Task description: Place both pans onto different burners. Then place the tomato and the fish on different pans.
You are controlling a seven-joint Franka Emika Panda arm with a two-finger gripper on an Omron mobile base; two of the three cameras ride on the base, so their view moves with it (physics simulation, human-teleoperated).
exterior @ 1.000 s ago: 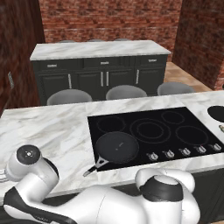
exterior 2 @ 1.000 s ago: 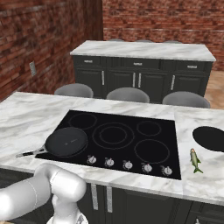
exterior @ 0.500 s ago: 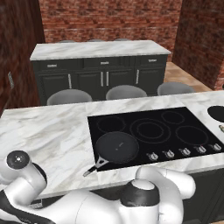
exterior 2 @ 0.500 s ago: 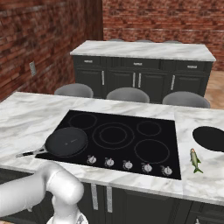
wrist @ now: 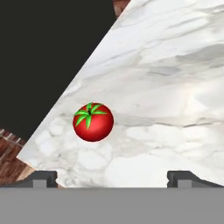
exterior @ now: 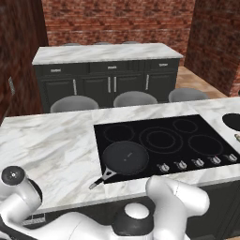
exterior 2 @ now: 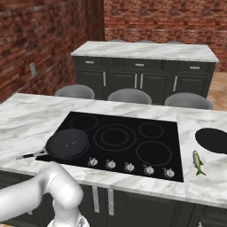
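Arm sits lower in the base views than before (pan (exterior: 125,158) unmoved on the cooktop's (exterior 2: 133,133) near-left burner). Gripper (wrist: 112,177) wide open, empty, tomato (wrist: 92,122) beyond it near the counter (wrist: 166,87) edge; bare marble alongside.

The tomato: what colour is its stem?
Green, on the red tomato; it shows best in the hand view.

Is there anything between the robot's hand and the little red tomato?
No. In the hand view only bare white marble counter lies between the open hand and the tomato, which sits alone near the counter's edge.
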